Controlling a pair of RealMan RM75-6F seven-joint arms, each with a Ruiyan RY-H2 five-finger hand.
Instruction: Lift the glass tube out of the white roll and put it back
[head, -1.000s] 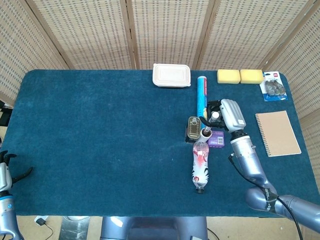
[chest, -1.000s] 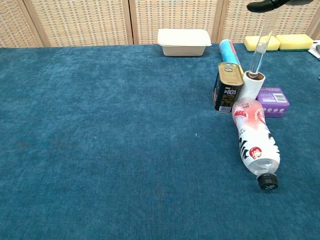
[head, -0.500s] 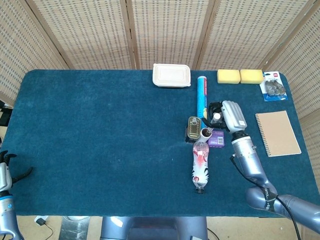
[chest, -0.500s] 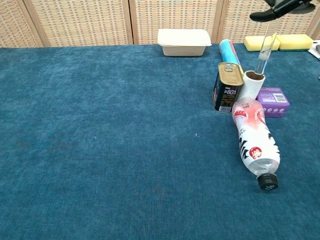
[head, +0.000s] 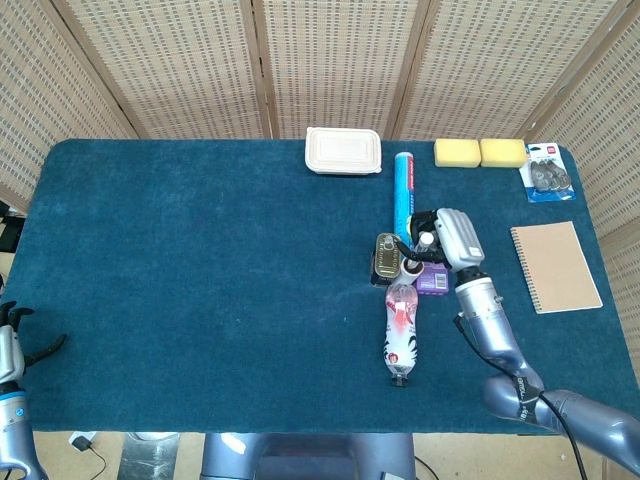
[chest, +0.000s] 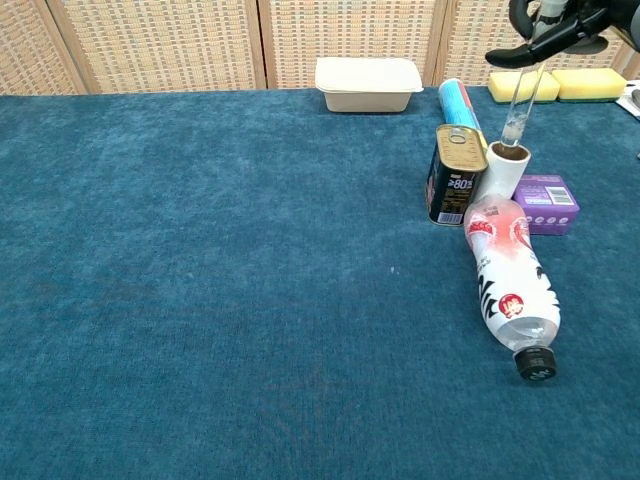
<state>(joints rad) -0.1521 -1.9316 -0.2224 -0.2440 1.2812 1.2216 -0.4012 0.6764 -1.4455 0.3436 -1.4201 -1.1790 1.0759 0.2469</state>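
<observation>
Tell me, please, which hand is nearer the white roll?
The right hand, holding the glass tube just above the white roll. The left hand sits at the left table edge.

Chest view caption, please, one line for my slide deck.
Right robot hand holds the glass tube just above the upright white roll, beside a can and bottle.

table (head: 200, 270), blue cloth | bottle (head: 401, 335) | can (head: 386, 257) | notebook (head: 555, 266) | sponges (head: 480, 152)

2 sponges (head: 480, 152) | 1 bottle (head: 401, 335) | 1 can (head: 386, 257) | 1 notebook (head: 555, 266) | maybe 1 purple box (chest: 546, 203)
</observation>
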